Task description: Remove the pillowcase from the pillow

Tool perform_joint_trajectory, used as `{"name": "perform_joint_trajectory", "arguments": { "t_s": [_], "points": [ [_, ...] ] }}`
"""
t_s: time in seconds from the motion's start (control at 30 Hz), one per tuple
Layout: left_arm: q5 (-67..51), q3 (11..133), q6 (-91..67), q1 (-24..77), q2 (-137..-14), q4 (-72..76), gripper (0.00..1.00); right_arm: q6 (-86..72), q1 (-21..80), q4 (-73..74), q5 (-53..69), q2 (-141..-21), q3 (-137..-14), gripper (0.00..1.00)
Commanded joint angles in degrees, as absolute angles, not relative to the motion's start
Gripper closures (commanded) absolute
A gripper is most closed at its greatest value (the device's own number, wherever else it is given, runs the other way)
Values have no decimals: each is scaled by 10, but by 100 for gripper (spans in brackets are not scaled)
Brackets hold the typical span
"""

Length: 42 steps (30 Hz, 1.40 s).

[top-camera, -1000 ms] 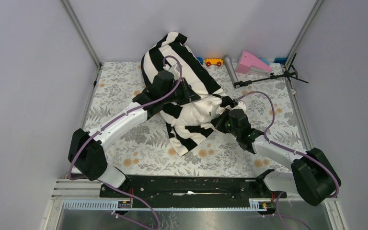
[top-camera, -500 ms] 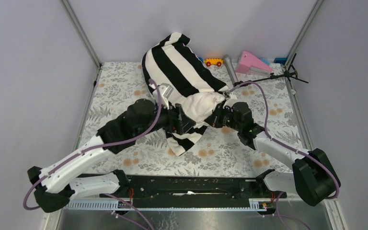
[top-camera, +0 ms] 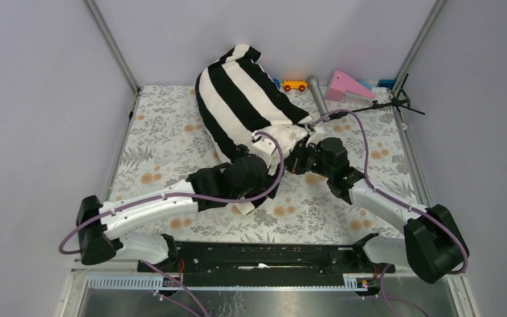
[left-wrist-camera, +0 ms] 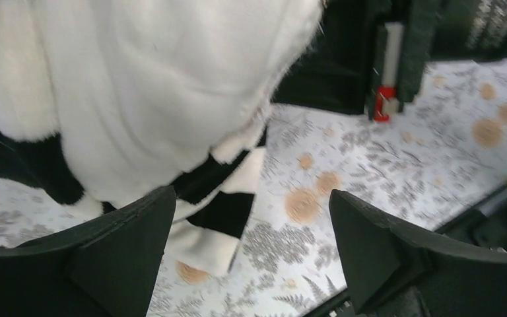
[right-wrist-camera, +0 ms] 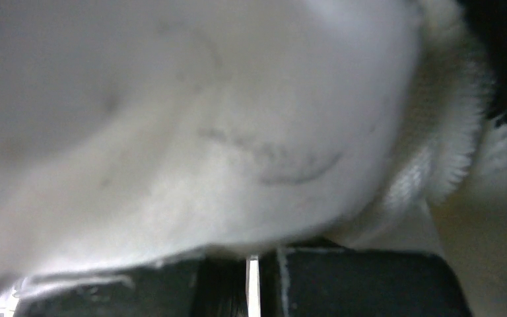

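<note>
Pillowcase (top-camera: 239,96), one, striped, far-centre on tabletop (top-camera: 165,132), covers far part of pillow (top-camera: 284,137). Cream near end is bare.
Right gripper (right-wrist-camera: 247,281): jaws almost together at bare end, thin white sliver between.
Left gripper (left-wrist-camera: 251,205): jaws apart, empty, beside loose striped hem.
Far edge: one toy car (top-camera: 295,85), one grey cylinder (top-camera: 317,94), one pink wedge (top-camera: 346,86).

I'm counting | one striped pillowcase (top-camera: 237,92) lying toward 12 o'clock | one cream pillow (top-camera: 284,139) poking out mid-table | two arms reaching in: left arm (top-camera: 152,205) from 7 o'clock, right arm (top-camera: 383,205) from 5 o'clock | sitting around 1 o'clock: one toy car (top-camera: 295,85), one grey cylinder (top-camera: 317,94), one pink wedge (top-camera: 344,84), one black stand (top-camera: 376,104)
</note>
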<state>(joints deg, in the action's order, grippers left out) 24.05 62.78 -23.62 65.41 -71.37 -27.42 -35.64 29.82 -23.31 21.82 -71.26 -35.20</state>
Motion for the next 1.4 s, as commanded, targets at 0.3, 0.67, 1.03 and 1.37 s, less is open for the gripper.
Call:
{"name": "perform_joint_trajectory", "arguments": {
  "t_s": [0.3, 0.67, 1.03, 1.37],
  "points": [
    [294, 673, -174, 545, -819, -185, 7, -373, 298, -284, 230, -669, -360, 100],
    [219, 652, -199, 463, -785, -127, 100, -360, 297, -151, 76, -626, -278, 100],
    [-65, 716, -301, 411, -708, -135, 100, -395, 289, -70, -112, -661, -237, 100],
    [-232, 686, -382, 340, -712, -81, 100, -332, 285, -132, 93, -643, -254, 28]
  ]
}}
